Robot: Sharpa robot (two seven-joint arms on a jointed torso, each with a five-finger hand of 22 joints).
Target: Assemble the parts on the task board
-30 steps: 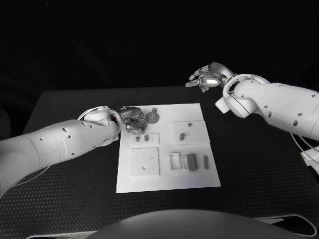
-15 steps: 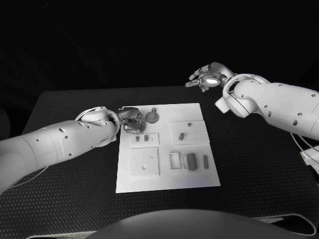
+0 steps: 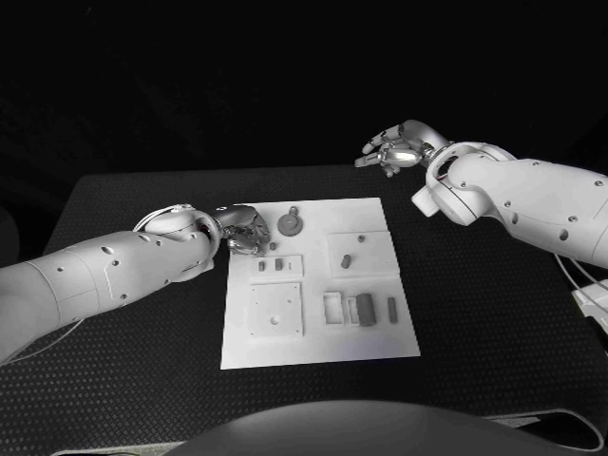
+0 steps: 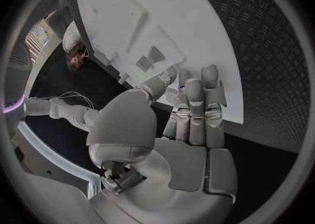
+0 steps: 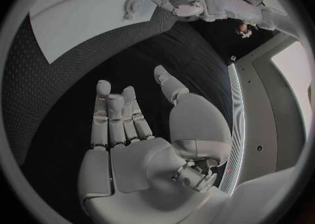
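1. Left hand (image 3: 245, 231), left of centre: fingers extended side by side over the task board's (image 3: 387, 328) upper-left corner, holding nothing visible; judged to be drawing back to the left, away from a small part.
2. Round grey part (image 3: 291, 224), just right of that hand; it stays on the board as the hand draws away.
3. Right hand (image 3: 397, 152), upper right: fingers apart, empty, off the board.
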